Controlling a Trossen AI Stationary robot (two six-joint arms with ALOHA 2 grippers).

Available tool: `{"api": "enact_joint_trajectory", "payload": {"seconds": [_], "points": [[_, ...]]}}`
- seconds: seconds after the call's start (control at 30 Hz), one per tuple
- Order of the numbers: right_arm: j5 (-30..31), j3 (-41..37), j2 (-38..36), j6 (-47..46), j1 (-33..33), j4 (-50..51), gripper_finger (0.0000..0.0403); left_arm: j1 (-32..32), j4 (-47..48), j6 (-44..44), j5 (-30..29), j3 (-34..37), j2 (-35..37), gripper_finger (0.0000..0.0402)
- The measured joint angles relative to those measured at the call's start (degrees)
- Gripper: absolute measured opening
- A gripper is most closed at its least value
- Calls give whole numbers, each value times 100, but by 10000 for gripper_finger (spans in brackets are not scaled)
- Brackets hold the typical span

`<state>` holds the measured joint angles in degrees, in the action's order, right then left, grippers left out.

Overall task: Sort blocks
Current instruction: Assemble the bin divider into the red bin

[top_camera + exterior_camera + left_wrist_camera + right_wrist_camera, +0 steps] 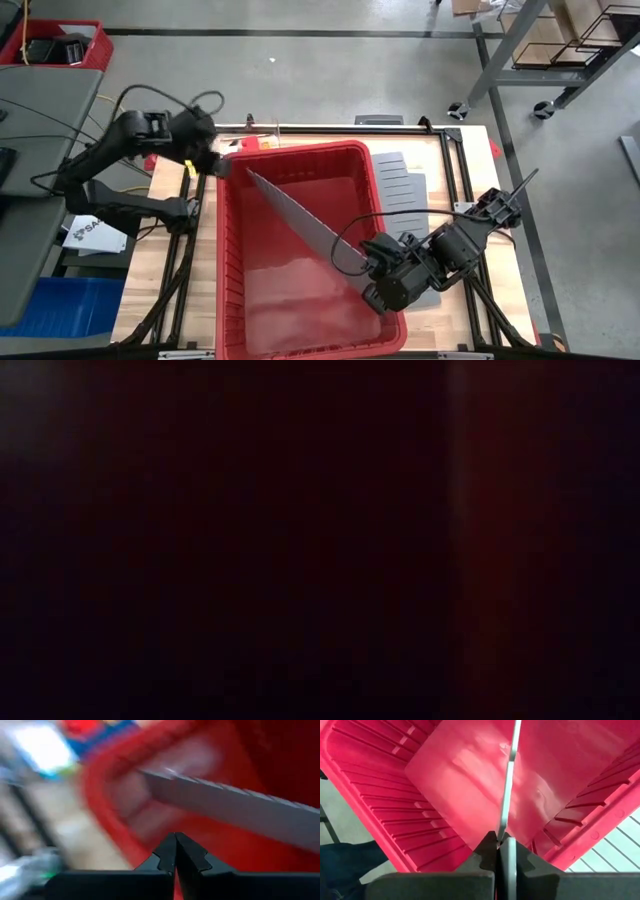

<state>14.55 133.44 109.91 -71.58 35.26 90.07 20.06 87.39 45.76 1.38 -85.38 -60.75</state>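
while my right pincer (499,845) clamps the grey divider sheet (300,222) slanting across the red bin (240,300), my left pincer (175,851) (fully closed, empty) hovers at the bin's far-left corner; i see no blocks.

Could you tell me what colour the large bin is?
Red; the bin shows best in the high view.

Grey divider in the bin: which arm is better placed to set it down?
Probably the right: its pincer is shut on the divider over the red bin. The left pincer, shut, sits at the rim.
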Motion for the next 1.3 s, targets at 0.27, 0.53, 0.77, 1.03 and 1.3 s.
{"api": "enact_joint_trajectory", "payload": {"seconds": [0.27,0.53,0.77,1.03,1.3], "points": [[35,-1,-58,99,14,-5,0,-785,236,1000,1361,913,731,0],[108,0,-101,154,12,-5,0,-1856,263,2132,1658,2120,1036,0],[371,1,-101,92,-1,-8,0,-2068,68,2438,683,2573,897,0],[624,-2,-101,-21,-3,-34,0,-1807,-946,2389,-323,2577,692,0],[641,1,-102,-106,-3,-113,0,-1595,-1305,2115,-664,2565,609,0]]}}
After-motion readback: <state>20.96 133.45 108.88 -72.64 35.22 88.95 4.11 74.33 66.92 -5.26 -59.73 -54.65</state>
